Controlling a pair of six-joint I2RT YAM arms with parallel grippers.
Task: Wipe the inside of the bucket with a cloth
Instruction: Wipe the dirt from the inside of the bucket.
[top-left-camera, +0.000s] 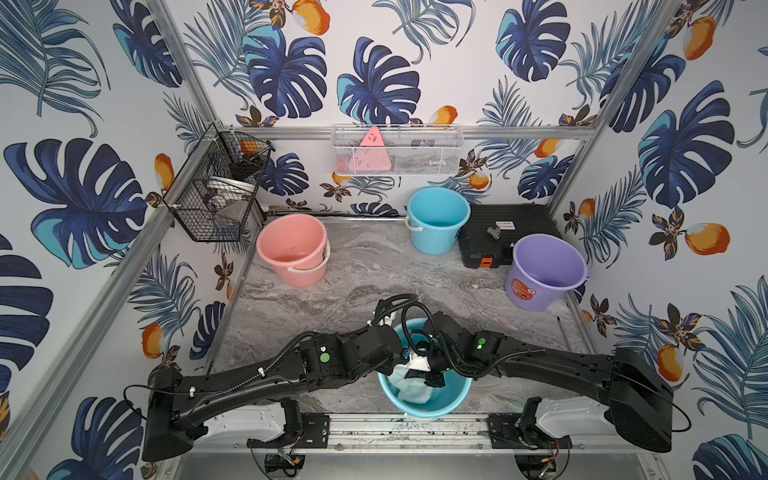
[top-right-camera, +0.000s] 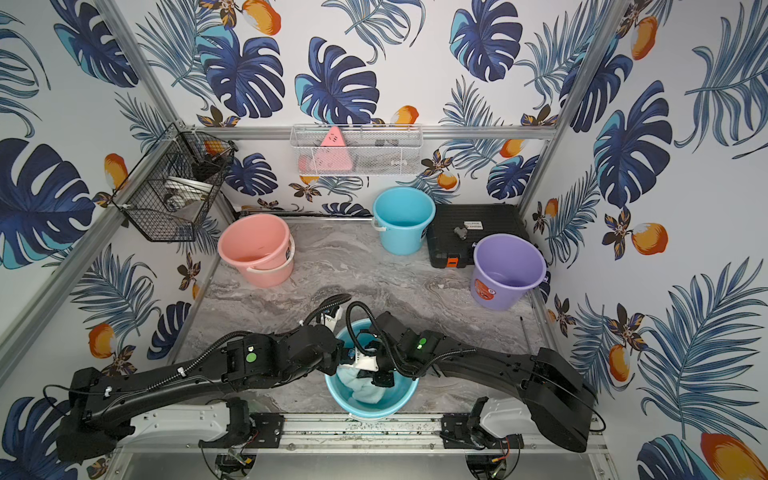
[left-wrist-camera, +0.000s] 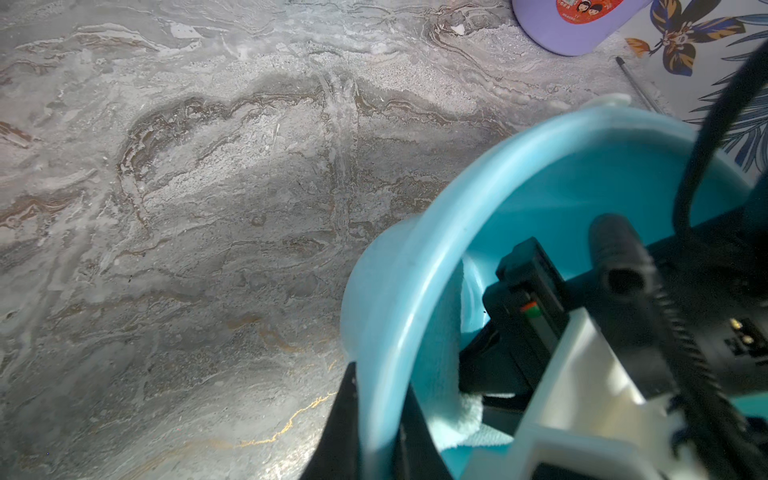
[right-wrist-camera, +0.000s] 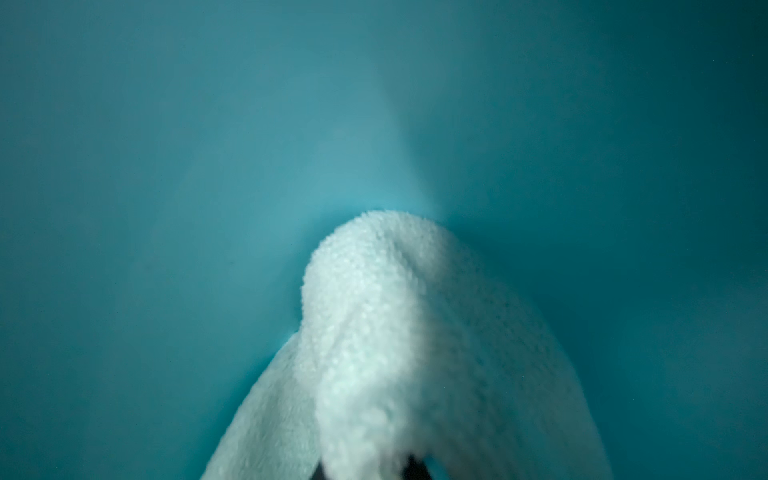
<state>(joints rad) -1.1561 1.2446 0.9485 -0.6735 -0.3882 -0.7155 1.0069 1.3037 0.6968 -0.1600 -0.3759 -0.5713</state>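
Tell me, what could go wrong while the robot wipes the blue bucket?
The left gripper pinches only the rim of the near blue bucket; hard wiping might tip or slide it.
The cloth bunches in the right gripper; it could slip loose.
Both wrists crowd the opening, so cables might snag.

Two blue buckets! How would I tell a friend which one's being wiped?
Find the near edge of the marble tabletop, by the metal rail. The blue bucket there sits where both black arms meet. Unlike the far blue bucket, it holds a pale fluffy cloth.
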